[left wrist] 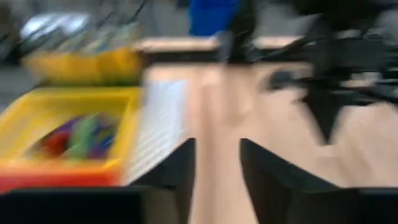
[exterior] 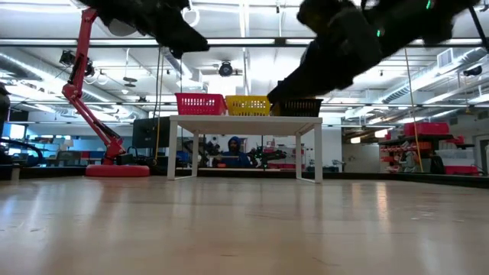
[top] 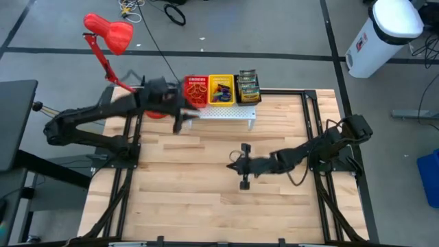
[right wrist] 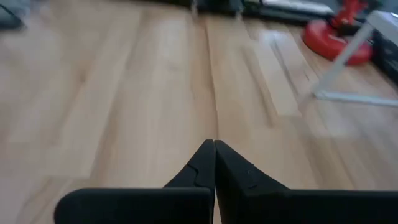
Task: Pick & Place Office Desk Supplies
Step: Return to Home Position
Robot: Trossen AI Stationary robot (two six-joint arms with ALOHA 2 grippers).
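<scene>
The right gripper (top: 241, 167) hangs over the middle of the desk (top: 192, 199), its two fingers pressed together with nothing between them and only bare wood beneath. It is well apart from all the supplies.

Farther back, the left gripper (top: 180, 122) sits just in front of the left end of the white rack (top: 230, 114). Its fingers (left wrist: 171, 177) stand apart around nothing.

The rack stands at the desk's far edge and carries three bins in a row. The red bin (top: 186, 90) is nearest the left gripper, then comes the yellow bin (top: 221, 77), then the black bin (top: 237, 89). Small chunky pieces lie in the yellow bin as a tangle of red, green, purple and blue, and single pieces cannot be told apart. Yellow-and-green crayon boxes (top: 247, 85) fill the black bin, their print unreadable. In the red bin lie loops of red-orange rubber bands.

From table height, the bin walls hide all the contents. Beyond the desk's far left corner leans a red lamp (top: 108, 33).
</scene>
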